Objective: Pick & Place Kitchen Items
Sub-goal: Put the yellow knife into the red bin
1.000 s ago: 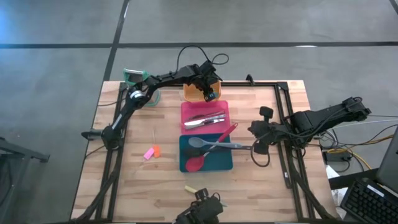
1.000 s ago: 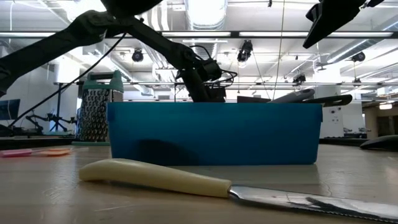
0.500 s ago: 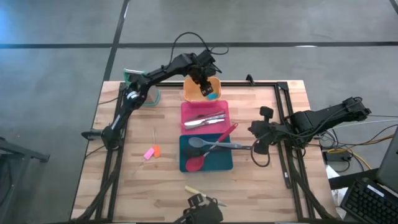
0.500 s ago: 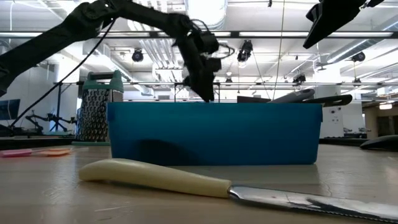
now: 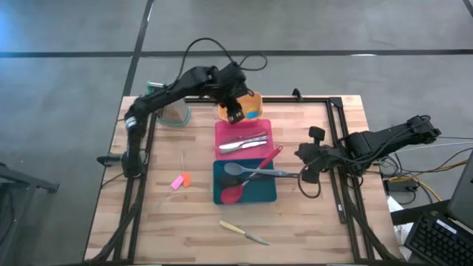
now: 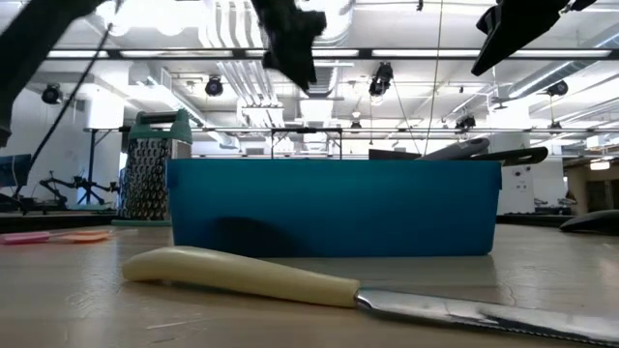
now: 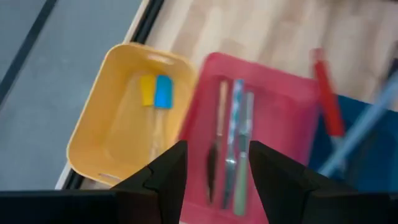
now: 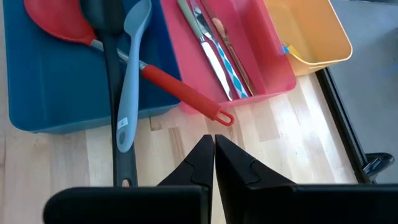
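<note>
**Two small pieces in the orange tray, loose items left on the table**

Your left gripper (image 5: 235, 116) hangs above the near edge of the orange tray (image 5: 255, 100), fingers (image 7: 163, 177) parted with nothing between them. Directly under it the orange tray holds a yellow piece (image 7: 147, 91) and a blue piece (image 7: 163, 91) lying side by side. Just beside it, the pink tray (image 7: 287, 106) carries metal cutlery (image 7: 231, 146) laid lengthwise.

Your right gripper (image 8: 213, 148) waits clenched and empty by the right side of the teal tray (image 5: 222, 193). That tray holds a red spoon (image 5: 235, 193), a grey spoon (image 8: 129, 74) and a black spoon (image 8: 113, 81); the red handle (image 8: 186, 94) sticks out over the rim across the pink tray's corner.

Watch that handle: a low sweep of either arm would likely catch it and lever the spoon out. The grater (image 6: 153, 174) stands at the far left near the left arm's elbow, so a wide swing could tip it.

Not yet sorted: a cream-handled knife (image 5: 242, 233) near the table's front edge, and small pink and orange pieces (image 5: 179, 180) left of the teal tray.
</note>
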Controlling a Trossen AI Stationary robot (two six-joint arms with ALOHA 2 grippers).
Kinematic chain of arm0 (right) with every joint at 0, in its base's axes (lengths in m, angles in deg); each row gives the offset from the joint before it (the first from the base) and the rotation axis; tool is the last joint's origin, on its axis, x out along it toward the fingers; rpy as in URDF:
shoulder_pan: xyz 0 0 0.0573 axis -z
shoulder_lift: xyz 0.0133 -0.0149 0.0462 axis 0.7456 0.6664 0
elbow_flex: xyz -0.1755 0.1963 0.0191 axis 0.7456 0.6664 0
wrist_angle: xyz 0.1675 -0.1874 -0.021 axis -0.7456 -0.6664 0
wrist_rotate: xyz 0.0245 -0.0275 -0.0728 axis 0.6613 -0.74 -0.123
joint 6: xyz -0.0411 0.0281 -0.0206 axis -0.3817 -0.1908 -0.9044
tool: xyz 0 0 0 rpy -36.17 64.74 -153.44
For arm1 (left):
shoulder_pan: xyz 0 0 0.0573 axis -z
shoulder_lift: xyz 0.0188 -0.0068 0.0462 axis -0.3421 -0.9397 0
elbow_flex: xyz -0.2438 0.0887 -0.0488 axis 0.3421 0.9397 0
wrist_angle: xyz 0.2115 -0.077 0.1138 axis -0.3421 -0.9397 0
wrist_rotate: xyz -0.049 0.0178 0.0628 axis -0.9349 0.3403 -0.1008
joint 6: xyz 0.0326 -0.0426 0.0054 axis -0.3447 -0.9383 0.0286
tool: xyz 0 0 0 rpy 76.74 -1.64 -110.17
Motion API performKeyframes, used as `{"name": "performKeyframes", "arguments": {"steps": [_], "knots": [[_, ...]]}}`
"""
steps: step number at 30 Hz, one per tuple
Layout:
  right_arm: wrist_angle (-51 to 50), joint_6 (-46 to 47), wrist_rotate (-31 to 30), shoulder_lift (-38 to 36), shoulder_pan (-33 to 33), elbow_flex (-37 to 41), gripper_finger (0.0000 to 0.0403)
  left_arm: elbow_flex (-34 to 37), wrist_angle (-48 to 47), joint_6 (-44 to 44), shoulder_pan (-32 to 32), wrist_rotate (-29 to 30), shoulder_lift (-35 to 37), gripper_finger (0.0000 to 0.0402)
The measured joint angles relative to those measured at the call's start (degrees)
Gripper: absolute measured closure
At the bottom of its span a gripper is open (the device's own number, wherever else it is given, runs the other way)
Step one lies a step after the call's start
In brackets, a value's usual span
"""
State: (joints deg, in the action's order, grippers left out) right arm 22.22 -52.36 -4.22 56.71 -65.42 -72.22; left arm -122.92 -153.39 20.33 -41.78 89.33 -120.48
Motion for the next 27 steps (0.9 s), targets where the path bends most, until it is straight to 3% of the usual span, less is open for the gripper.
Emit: {"name": "performKeyframes", "arguments": {"steps": [6,13,21,27], "knots": [[-0.1,1.2,0.0,0.0,0.0,0.0,0.0394,7.4,-0.1,-3.1,9.8,1.9,8.8,0.0225],[-0.2,1.2,0.0,0.0,0.0,0.0,0.0394,20.6,2.2,-4.8,25.5,2.6,16.4,0.0225],[0.0,1.4,0.0,0.0,0.0,0.0,0.0394,36.5,18.8,-5.9,43.3,6.4,17.6,0.0225],[0.0,2.7,0.0,0.0,0.0,0.0,0.0394,45.3,31.9,-6.1,50.9,6.6,15.4,0.0225]]}}
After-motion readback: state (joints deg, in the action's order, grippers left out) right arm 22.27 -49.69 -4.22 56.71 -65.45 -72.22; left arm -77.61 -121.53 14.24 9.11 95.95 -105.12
